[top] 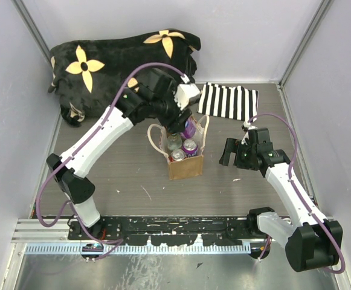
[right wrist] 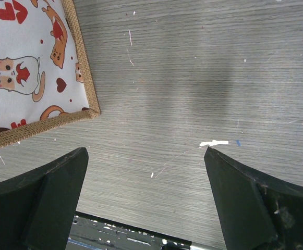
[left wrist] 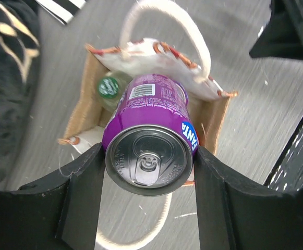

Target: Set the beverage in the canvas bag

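The tan canvas bag (top: 186, 164) stands upright mid-table with its cream handles spread. It also shows in the left wrist view (left wrist: 84, 99), and its cat-printed right side shows in the right wrist view (right wrist: 31, 67). My left gripper (top: 185, 129) is shut on a purple Fanta can (top: 189, 128), holding it just above the bag's open back edge. In the left wrist view the can (left wrist: 148, 135) sits between the fingers (left wrist: 83, 192). Inside the bag are two cans (top: 189, 146) and a green-capped bottle (left wrist: 108, 87). My right gripper (top: 229, 152) is open and empty over bare table to the right of the bag (right wrist: 146, 192).
A black blanket with yellow flowers (top: 121, 60) lies at the back left. A black-and-white striped cloth (top: 228, 101) lies behind the bag to the right. The black mounting rail (top: 163, 226) runs along the near edge. Grey walls enclose both sides.
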Action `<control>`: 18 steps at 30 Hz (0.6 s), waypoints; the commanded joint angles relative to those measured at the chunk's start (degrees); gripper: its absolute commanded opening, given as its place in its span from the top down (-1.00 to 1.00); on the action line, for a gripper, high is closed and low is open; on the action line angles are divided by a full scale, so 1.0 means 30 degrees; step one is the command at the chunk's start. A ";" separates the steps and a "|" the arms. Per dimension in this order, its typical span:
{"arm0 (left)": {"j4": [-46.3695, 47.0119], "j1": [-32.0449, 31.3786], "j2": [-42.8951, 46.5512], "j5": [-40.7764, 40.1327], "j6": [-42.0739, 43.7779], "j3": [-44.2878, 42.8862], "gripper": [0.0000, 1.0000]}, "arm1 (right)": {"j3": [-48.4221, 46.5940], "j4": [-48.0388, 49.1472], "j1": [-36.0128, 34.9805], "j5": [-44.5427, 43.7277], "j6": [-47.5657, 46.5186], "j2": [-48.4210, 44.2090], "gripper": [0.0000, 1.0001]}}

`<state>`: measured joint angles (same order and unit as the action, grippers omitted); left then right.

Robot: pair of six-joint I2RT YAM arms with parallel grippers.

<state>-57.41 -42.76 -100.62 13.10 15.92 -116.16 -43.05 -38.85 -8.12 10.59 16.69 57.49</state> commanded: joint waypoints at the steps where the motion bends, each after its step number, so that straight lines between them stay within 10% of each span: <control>1: 0.2877 -0.0592 0.2020 0.0019 0.0746 0.1965 1.00 | -0.0248 0.0440 0.0099 0.0132 0.0114 -0.0387 -1.00; 18: 0.3885 -0.2750 0.1883 -0.0141 0.0842 0.5575 1.00 | -0.0056 0.0386 0.0136 0.0045 0.0070 -0.0720 -1.00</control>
<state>-50.74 -49.80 -97.54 12.25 17.63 -100.14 -43.05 -38.85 -8.01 10.61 16.69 56.86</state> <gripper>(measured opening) 0.648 0.999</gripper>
